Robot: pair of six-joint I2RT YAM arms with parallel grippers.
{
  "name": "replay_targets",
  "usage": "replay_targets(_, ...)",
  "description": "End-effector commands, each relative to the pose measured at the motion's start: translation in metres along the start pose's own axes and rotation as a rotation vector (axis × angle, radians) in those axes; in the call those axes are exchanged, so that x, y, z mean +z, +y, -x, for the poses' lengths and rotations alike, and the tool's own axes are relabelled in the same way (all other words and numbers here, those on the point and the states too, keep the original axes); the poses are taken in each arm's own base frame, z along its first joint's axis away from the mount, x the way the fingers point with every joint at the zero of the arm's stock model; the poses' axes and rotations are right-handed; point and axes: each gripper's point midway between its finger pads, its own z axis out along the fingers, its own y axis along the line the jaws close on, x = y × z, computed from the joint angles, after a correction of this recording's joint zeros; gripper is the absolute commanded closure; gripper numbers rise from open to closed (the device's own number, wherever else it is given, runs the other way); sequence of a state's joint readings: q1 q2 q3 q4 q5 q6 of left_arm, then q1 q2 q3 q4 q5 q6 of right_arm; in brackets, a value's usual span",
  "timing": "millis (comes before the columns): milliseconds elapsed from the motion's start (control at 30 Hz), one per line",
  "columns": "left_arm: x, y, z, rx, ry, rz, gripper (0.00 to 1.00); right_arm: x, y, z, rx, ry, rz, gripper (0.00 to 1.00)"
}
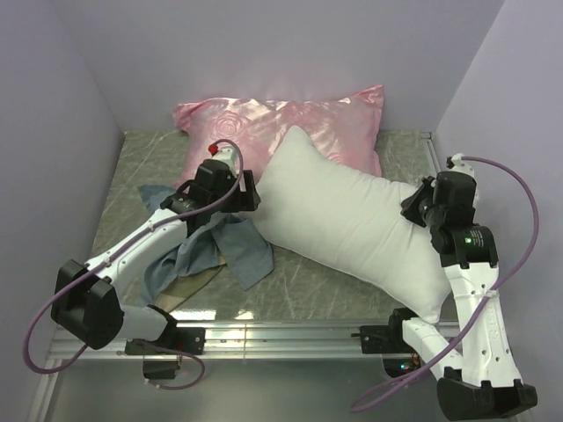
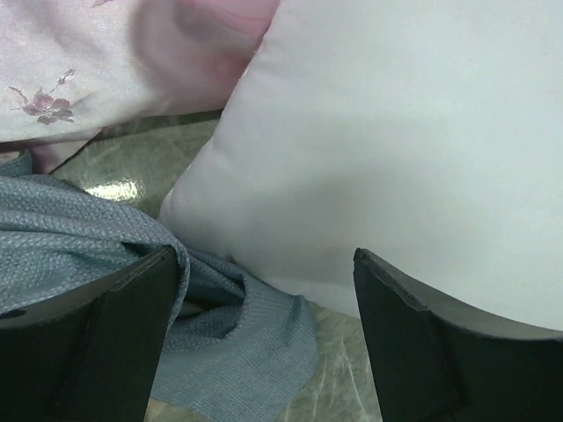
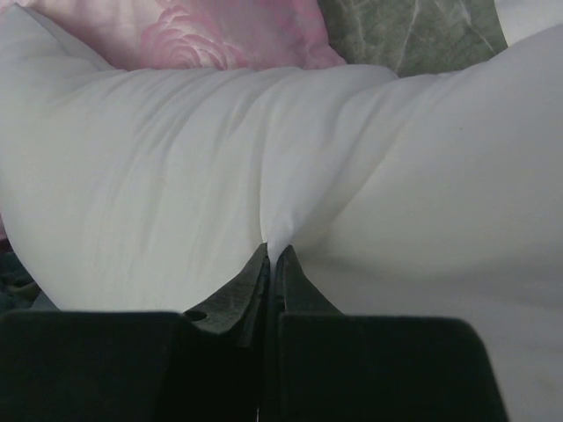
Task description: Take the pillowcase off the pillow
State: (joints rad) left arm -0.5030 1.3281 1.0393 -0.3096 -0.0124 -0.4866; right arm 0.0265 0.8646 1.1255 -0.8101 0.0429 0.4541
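You're pinching the pillow (image 1: pixel 352 220) with right gripper (image 3: pixel 271 252); left gripper (image 2: pixel 264 264) gaping apart beside pillowcase (image 1: pixel 248 257), so pulling could drag pillow over it.

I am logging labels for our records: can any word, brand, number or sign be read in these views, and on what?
None can be read.
The pillow, the pillowcase and the pink pillow carry no lettering; the pink one shows only roses.
The left arm and right arm show no legible mark, only a green light on the right one.
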Motion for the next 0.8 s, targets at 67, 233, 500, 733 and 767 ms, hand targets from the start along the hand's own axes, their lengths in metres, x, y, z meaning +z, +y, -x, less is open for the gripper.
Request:
replay_targets(67, -0.026, -0.029, 0.048, 0.023, -0.194, 0.042, 0.14, -0.019, 0.023, 0.035, -0.004, -0.109, 0.083, 1.0)
replay_targets(233, -0.064, -0.028, 0.082, -0.017, -0.285, 0.164, 0.07, -0.027, 0.02, 0.041, -0.004, -0.127, 0.062, 0.46)
replay_targets(500, -0.12, -0.024, 0.114, -0.036, -0.378, 0.211, 0.07, -0.032, 0.03, 0.045, -0.008, -0.118, 0.102, 0.29)
replay_targets(733, -0.214, -0.014, 0.206, -0.003, -0.612, 0.399, 0.01, -0.039, 0.047, 0.048, 0.002, -0.118, 0.175, 0.26)
replay_targets(767, -0.21, -0.014, 0.209, 0.018, -0.596, 0.428, 0.01, -0.039, 0.048, 0.048, 0.002, -0.115, 0.179, 0.25)
